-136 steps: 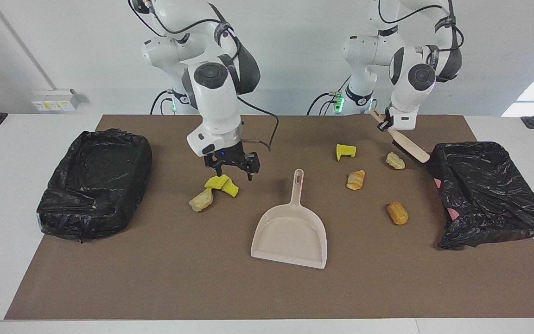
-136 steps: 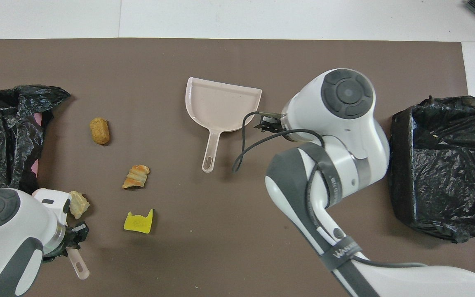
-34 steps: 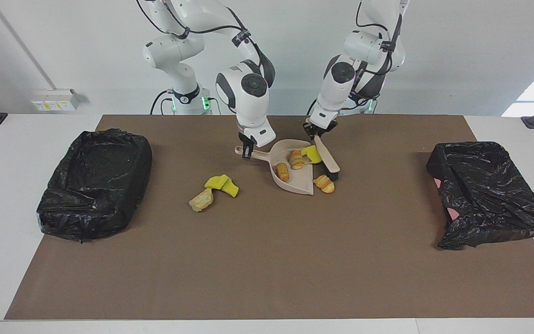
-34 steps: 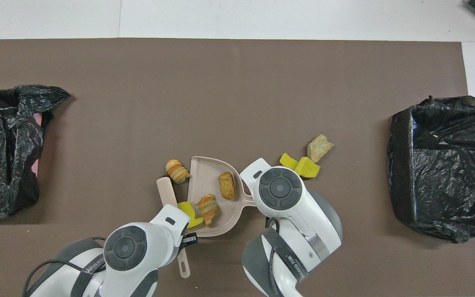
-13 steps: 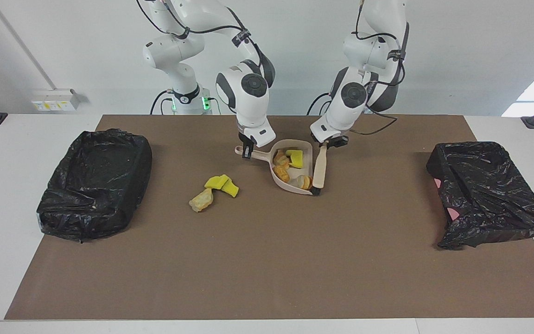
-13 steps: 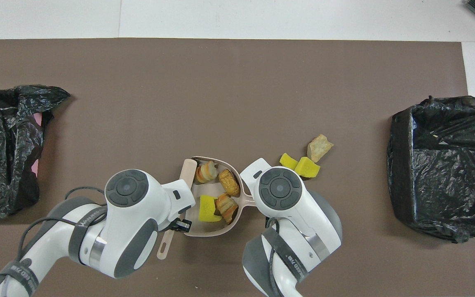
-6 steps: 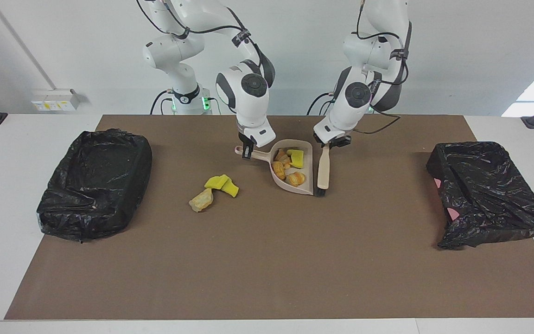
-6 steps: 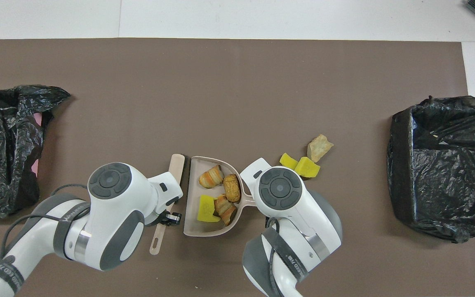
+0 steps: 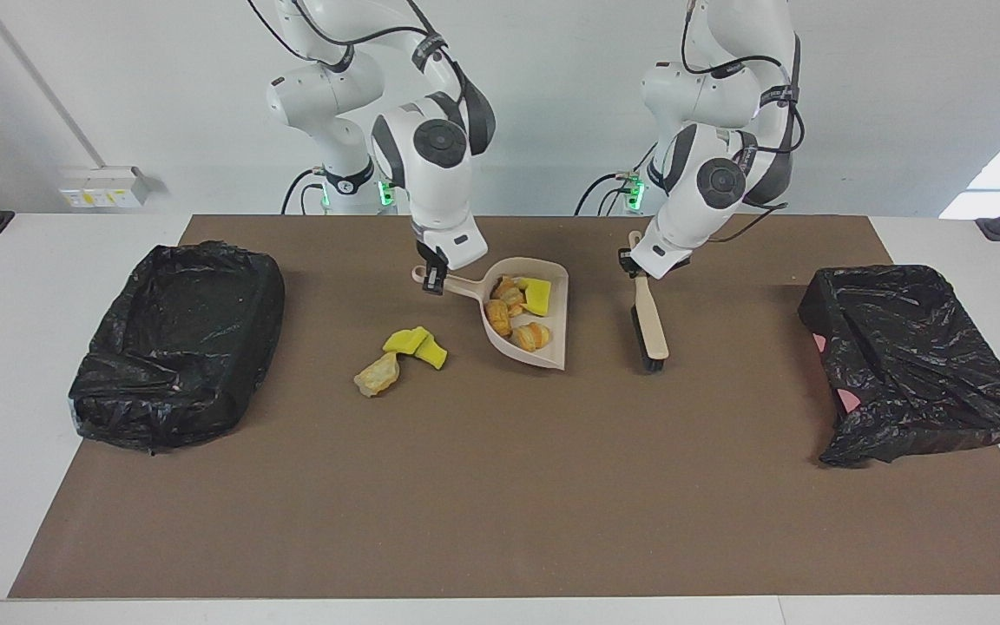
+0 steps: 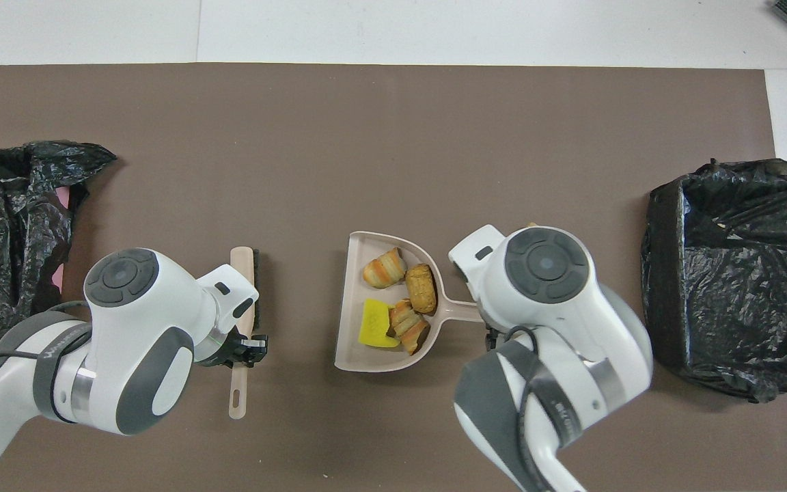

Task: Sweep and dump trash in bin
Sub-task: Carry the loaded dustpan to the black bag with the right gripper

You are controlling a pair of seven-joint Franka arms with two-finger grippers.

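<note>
**Dustpan loaded and lifted, brush held off to the side**

The right gripper (image 9: 433,282) is clamping tight on the handle of the beige dustpan (image 9: 552,343), holding it tilted over the brown mat (image 9: 500,486) near the middle of the edge by the robots; the pan seems to be lifted off the mat, though that's hard to confirm from either view. The pan's open lip is pointing toward the left arm's end of the table.

Four pcs of trash are sitting inside the pan: a yellow sponge wedge (image 9: 538,296) and three bread-like lumps (image 9: 509,312), bunched together toward the handle end.

Three more pcs are lying on the mat, toward the right arm's end from the pan: two yellow wedges (image 9: 417,345) touching each other, w/ a tan lump (image 9: 378,375) just beside them, farther from the robots.

The left gripper (image 9: 636,269) is closed on the handle of the beige hand brush (image 9: 649,325), gripping partway along it. The brush is hanging w/ its black bristles facing the dustpan, well apart from it, toward the left arm's end.

A black-lined bin (image 9: 172,343) is sitting at the right arm's end of the mat. Another black-bagged bin (image 9: 908,365) is sitting at the left arm's end, its liner crumpled and some pink showing at its side.
</note>
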